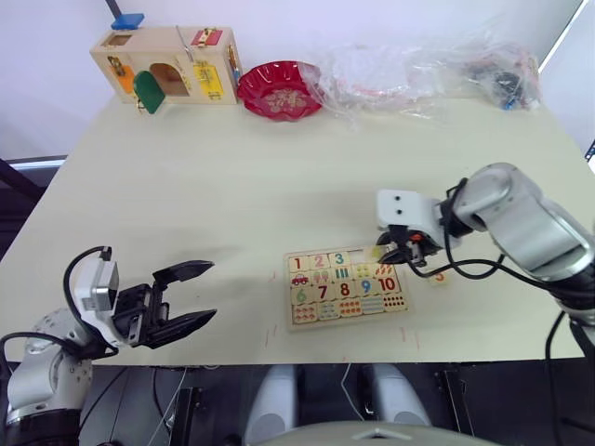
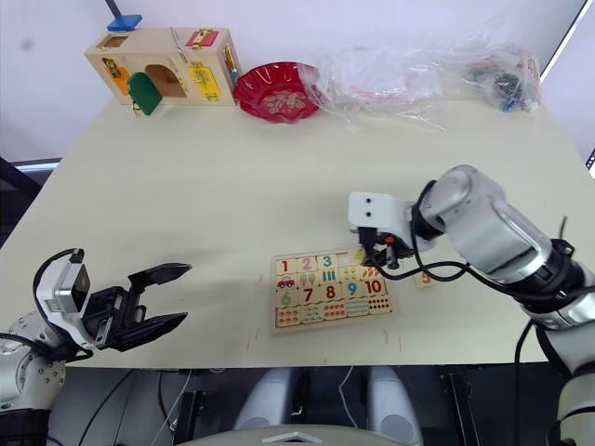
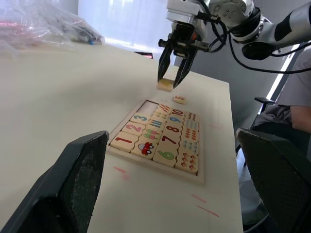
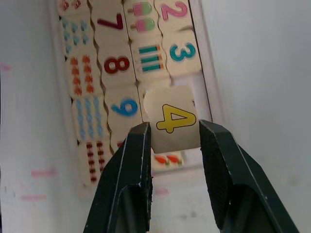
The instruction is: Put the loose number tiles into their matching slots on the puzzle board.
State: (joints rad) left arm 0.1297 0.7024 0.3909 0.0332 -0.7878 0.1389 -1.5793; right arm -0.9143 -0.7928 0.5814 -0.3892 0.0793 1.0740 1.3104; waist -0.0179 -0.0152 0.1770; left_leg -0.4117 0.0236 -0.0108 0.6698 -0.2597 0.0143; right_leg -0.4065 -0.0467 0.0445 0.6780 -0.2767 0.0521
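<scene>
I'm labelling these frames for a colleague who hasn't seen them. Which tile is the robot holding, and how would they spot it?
Find the puzzle board near the table's front edge. Above its right end, the right gripper is shut on a pale tile held clear of the board. It carries a yellow 4, unlike the loose tile marked 5 lying on the table.

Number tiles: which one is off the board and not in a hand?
The 5 tile, lying flat on the table just right of the puzzle board. The 4 tile is held above the board in the right hand.
</scene>
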